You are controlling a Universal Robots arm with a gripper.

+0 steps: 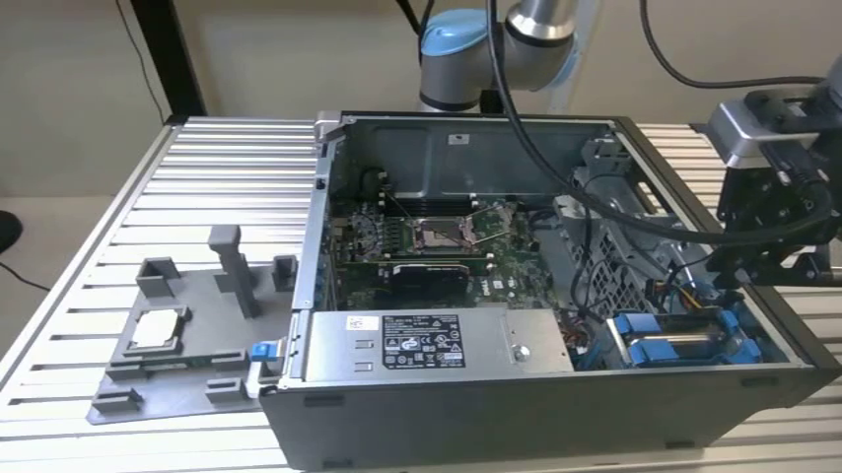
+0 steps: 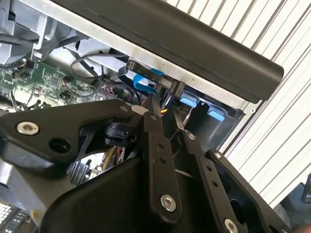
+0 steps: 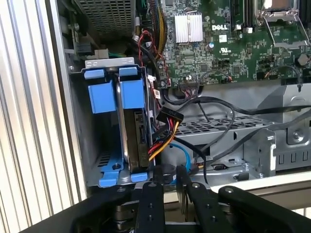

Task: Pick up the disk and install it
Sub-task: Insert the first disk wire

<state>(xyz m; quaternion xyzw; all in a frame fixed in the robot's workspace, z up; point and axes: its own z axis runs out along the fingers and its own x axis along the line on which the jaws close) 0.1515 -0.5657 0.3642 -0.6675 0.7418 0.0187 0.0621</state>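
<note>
Fingers [image 3: 167, 182] sit close together with a narrow slot between them and nothing clamped; you can check that in both wrist views. The gripper [image 1: 770, 261] hangs over the case's corner at the exterior view's right, just above the drive bay.

Left to right in the exterior view:
- grey fixture tray [image 1: 172, 345] on the ribbed worktop [image 1: 224, 168], small silver chip [image 1: 156, 328] parked in it, well apart from the work
- open computer case [image 1: 526, 414] lying on its side so you reach in from above; motherboard [image 1: 435, 246] and the grey power supply box [image 1: 435, 340] exposed
- the disk [image 1: 677, 340] in its blue carrier, standing on edge in the bay, blue tabs up

First wrist view: disk [image 3: 131, 126] already slotted in, coloured cable bundle [image 3: 163, 133] running right beside it. My read: install looks essentially done, with the fingers off it.
</note>
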